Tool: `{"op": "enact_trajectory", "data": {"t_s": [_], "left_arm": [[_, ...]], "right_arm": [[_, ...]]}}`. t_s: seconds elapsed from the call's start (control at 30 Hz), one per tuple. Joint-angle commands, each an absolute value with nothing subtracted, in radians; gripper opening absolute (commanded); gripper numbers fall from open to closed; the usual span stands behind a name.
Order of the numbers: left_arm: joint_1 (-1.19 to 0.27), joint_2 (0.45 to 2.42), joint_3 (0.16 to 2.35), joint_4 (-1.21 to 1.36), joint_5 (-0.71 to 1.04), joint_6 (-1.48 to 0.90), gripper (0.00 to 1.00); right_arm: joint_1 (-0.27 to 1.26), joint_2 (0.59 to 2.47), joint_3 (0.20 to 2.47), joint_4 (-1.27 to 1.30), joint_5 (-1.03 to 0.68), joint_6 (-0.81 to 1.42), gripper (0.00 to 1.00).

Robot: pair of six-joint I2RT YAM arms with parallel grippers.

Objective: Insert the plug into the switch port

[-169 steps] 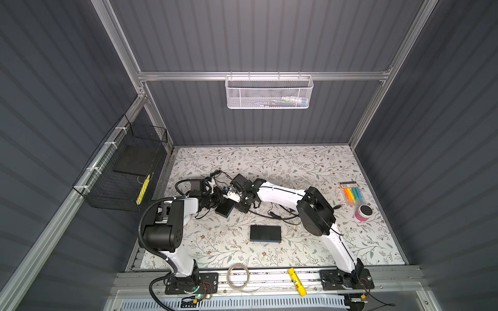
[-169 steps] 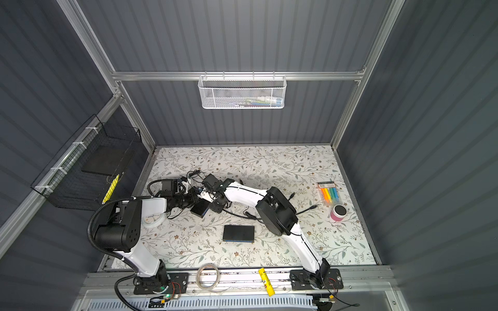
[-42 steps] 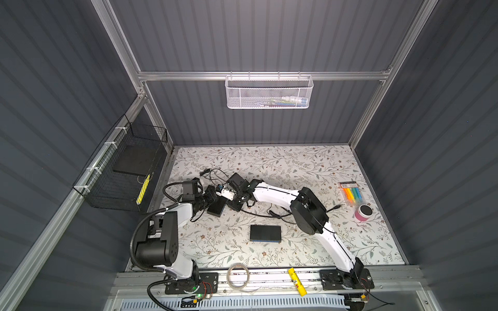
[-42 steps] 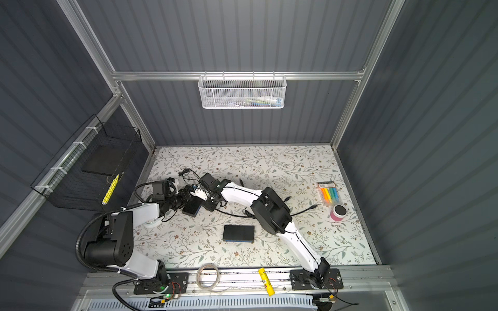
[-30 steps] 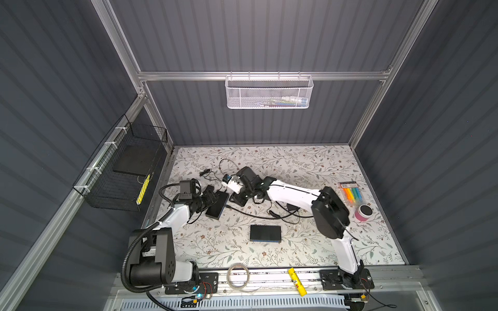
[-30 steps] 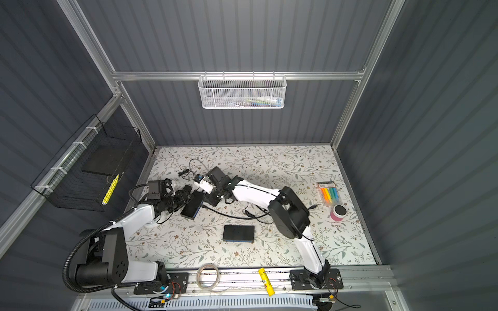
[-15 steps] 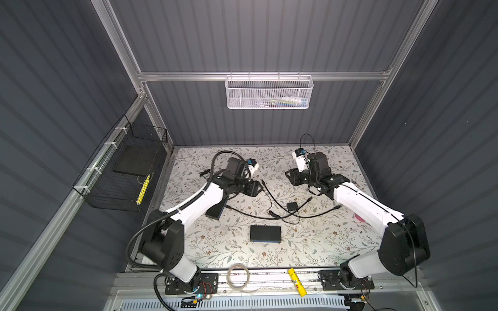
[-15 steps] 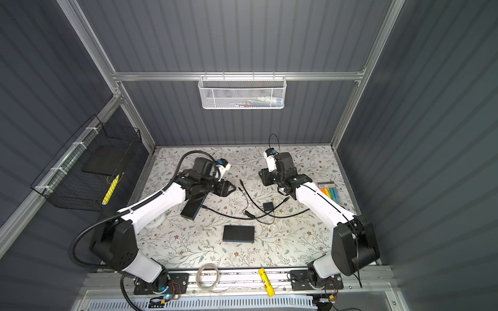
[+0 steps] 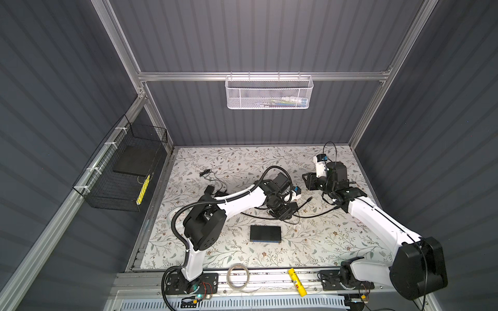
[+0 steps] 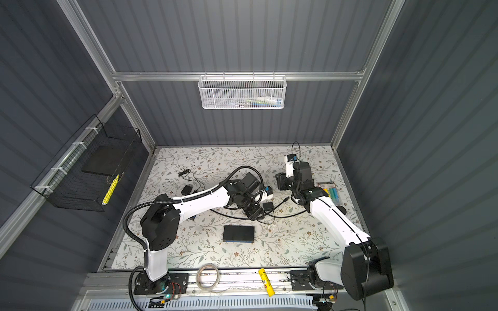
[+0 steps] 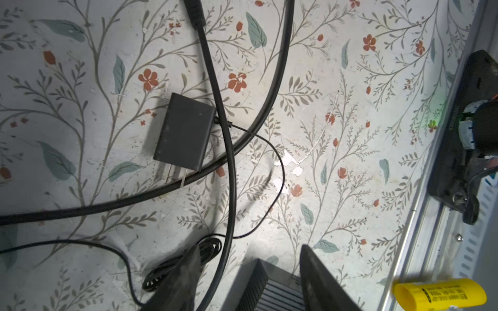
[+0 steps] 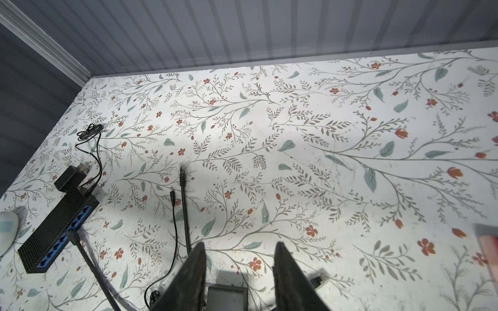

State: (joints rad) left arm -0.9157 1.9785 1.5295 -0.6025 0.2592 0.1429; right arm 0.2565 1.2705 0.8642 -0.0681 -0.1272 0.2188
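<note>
On the flowered mat [image 9: 237, 161], items as they stand. Over the middle hangs the left gripper [image 11: 250, 249], fingers spread and nothing between them, low above a tangle of black leads. Beneath it lies a small power adapter [image 11: 184, 132], flat, its prongs against a thick cable [image 11: 40, 216], with a thin wire leaving its other end. Just in front, toward the rail, sits a flat black box [image 9: 265, 233]. Over the back right is the right gripper [image 12: 239, 245], raised, fingers apart, holding nothing. Ahead of it lies the plug [image 12: 171, 191], small and round on a thin wire, loose on the mat, just beside the longer tip of a thicker lead [image 12: 182, 172]. Farther left lies the switch [image 12: 58, 226], long and black, with a row of blue ports along one side, one black cable running from that side and a second adapter [image 12: 70, 177] at its far end. The left arm covers most of it in both top views. On the front rail are a tape roll [image 9: 237, 272] and a yellow tube [image 9: 297, 281]. On the walls hang a white mesh basket [image 9: 269, 93] and a black wire basket [image 9: 121, 172].
</note>
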Motion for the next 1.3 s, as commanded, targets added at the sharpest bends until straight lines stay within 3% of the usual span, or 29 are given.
{"op": "enact_trajectory", "data": {"t_s": [0.0, 0.57, 1.0, 1.27], "left_arm": [[-0.917, 2.021, 1.566, -0.635, 0.206, 0.172, 0.59], [-0.93, 2.135, 1.628, -0.683, 0.193, 0.21, 0.54], [-0.934, 2.141, 1.635, -0.656, 0.168, 0.199, 0.28], [-0.939, 2.053, 1.61, -0.609, 0.228, 0.195, 0.18]], "right_arm": [[0.246, 1.257, 0.841, -0.023, -0.132, 0.239, 0.42], [0.23, 1.295, 0.819, 0.013, -0.159, 0.257, 0.42], [0.218, 1.284, 0.81, 0.017, -0.155, 0.262, 0.42], [0.218, 1.272, 0.814, 0.005, -0.146, 0.271, 0.42]]}}
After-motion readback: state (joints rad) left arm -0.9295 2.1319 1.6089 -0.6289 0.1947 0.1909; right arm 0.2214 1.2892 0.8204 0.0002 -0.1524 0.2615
